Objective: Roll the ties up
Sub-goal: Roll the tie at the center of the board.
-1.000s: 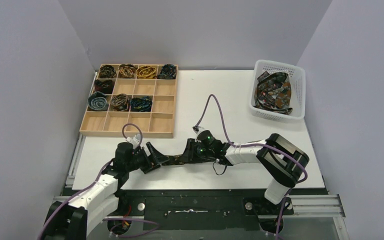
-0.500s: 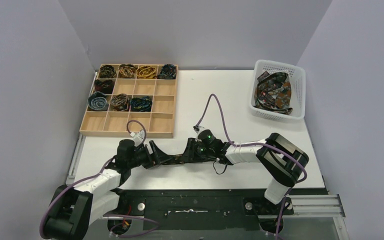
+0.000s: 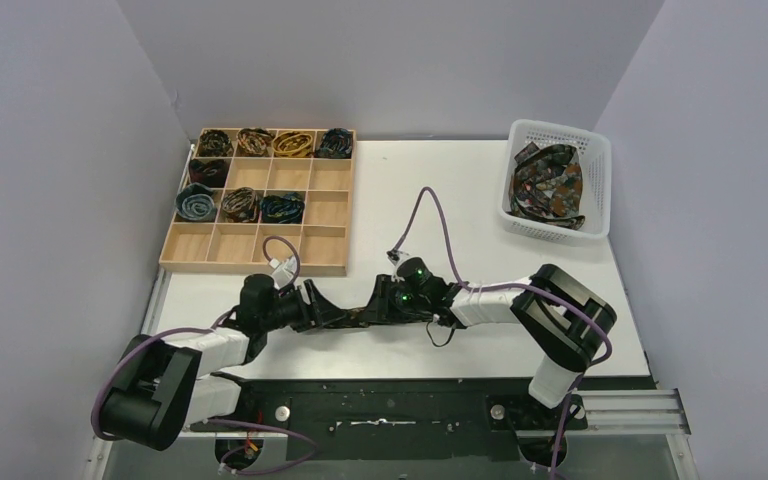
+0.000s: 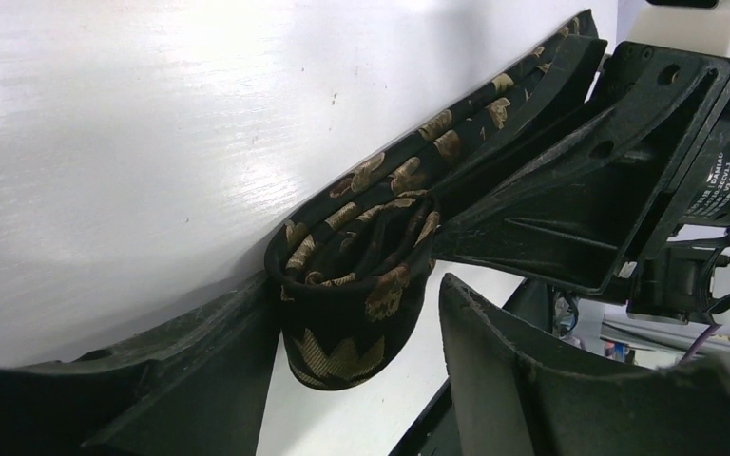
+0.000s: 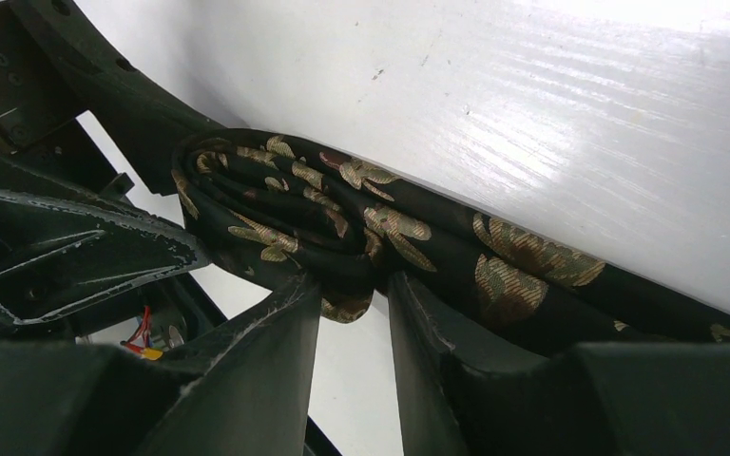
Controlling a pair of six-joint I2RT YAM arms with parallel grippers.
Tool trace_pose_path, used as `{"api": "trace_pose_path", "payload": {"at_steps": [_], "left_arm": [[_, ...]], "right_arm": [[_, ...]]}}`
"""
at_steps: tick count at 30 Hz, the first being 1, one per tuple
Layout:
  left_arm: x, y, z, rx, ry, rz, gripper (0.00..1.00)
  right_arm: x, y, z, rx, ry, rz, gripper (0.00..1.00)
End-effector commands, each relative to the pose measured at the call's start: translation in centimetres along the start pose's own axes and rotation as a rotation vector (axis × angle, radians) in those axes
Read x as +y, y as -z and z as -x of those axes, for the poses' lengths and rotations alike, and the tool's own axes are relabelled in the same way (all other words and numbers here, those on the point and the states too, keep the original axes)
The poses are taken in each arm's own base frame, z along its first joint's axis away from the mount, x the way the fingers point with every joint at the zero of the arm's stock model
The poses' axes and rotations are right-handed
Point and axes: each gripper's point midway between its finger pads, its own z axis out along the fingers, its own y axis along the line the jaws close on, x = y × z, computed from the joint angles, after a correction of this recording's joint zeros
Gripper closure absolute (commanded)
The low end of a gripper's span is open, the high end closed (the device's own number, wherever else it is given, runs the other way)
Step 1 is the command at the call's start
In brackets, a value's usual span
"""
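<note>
A dark tie (image 3: 355, 318) with gold floral print lies at the near middle of the table, between my two grippers. Its end is rolled into a small coil (image 4: 347, 332); a flat strip (image 4: 409, 176) runs off from it. My left gripper (image 4: 356, 294) stands open around the coil. One finger (image 4: 238, 342) touches the coil, while the other (image 4: 494, 361) stands a little apart from it. My right gripper (image 5: 354, 285) is shut on the rolled tie (image 5: 276, 199), pinching its folds at the fingertips. From above, the left gripper (image 3: 328, 312) and right gripper (image 3: 375, 308) face each other closely.
A wooden compartment tray (image 3: 255, 268) at the back left holds several rolled ties (image 3: 258, 140). A white basket (image 3: 560, 128) at the back right holds a loose heap of ties (image 3: 550, 185). A purple cable (image 3: 430, 215) loops up from the right wrist.
My left arm has swung its wrist rightward toward the coil, and its jaws have narrowed around it. The right gripper has kept its hold and place.
</note>
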Motion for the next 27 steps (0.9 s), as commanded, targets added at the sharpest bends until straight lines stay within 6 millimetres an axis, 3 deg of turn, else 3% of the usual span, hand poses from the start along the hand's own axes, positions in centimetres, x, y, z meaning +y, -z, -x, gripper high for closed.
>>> {"api": "trace_pose_path", "payload": {"at_steps": [1, 11, 16, 20, 27], "left_arm": [[0.5, -0.1, -0.4, 0.019, -0.034, 0.013, 0.42], [0.4, -0.2, -0.7, 0.024, -0.038, 0.023, 0.51], [0.1, -0.3, -0.2, 0.017, -0.020, 0.027, 0.65], [0.2, -0.2, 0.5, 0.015, -0.011, 0.081, 0.75], [-0.2, 0.3, 1.6, -0.013, 0.014, 0.128, 0.77]], "right_arm": [[-0.1, -0.3, 0.8, -0.017, -0.006, -0.003, 0.66], [0.2, -0.5, 0.6, -0.004, -0.015, 0.020, 0.65], [0.6, -0.3, 0.8, -0.005, -0.005, 0.038, 0.64], [2.6, 0.7, 1.9, -0.042, 0.049, 0.106, 0.59], [5.6, 3.4, 4.6, -0.140, 0.226, 0.146, 0.46]]}}
